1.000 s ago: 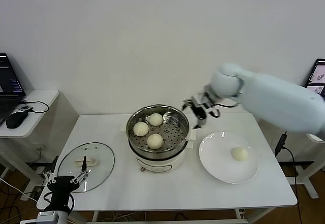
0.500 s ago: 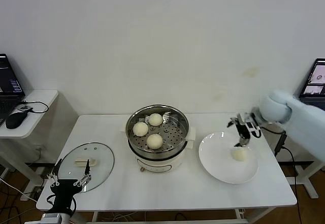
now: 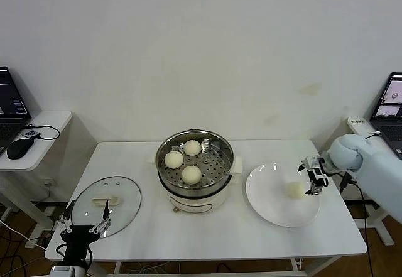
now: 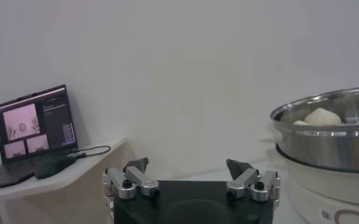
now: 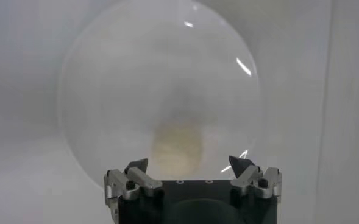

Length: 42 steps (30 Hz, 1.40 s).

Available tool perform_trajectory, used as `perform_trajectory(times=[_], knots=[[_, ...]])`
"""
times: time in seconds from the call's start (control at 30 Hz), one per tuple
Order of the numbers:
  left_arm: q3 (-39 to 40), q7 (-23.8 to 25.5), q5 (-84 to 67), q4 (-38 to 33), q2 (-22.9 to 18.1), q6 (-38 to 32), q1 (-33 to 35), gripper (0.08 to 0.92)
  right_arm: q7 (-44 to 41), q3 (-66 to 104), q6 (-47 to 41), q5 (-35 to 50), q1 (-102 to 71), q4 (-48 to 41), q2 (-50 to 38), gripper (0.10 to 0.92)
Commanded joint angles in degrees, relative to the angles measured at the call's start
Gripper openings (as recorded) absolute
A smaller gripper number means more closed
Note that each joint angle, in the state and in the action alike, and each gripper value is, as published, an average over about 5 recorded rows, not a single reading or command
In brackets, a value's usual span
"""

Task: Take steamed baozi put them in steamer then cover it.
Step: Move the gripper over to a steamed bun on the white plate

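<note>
Buns in steamer: three small round cream-white steamed baozi (image 3: 183, 159) lie in the round shiny steel steamer (image 3: 221, 161) on its cream-white pot base, mid-worktop.
Last bun: a fourth cream-white baozi (image 3: 294, 190) sits on the flat round white plate (image 3: 270, 200), right of the steamer.
Right pincer (image 3: 315, 181): released, fingers spread, just beside that bun at the plate's right edge, not gripping it.
Cover: round clear glass lid (image 3: 105, 205) with cream-white bar handle lies flat on the white worktop (image 3: 207, 236), left of the steamer.
Left pincer (image 3: 83, 225): released, empty, raised at the worktop's front-left edge, near the lid.
</note>
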Motion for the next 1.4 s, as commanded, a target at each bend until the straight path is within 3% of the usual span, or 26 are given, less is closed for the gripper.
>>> perform_trajectory(times=[0.03,0.6,1.17,1.4], knots=[[-0.03,0.01,-0.04,0.48,-0.06,-0.03,-0.08,0.823,0.62,2.97,0.94,-4.47,-3.89,-6.11,5.94,0.823],[0.18,0.01,-0.16,1.2,-0.15,-0.05,-0.42,0.823,0.07,4.39,0.73,-7.63,-4.42,-10.41,8.15,0.817],[0.17,-0.06,0.05,0.54,-0.45,-0.08,-0.15,0.823,-0.77,5.17,0.67,-7.09,-4.37,-10.03,8.46,0.642],[0.1,-0.04,0.12,-0.02,-0.27,-0.02,-0.14,0.823,-1.85,2.01,-1.16,-2.39,0.08,-4.77,4.68,0.607]])
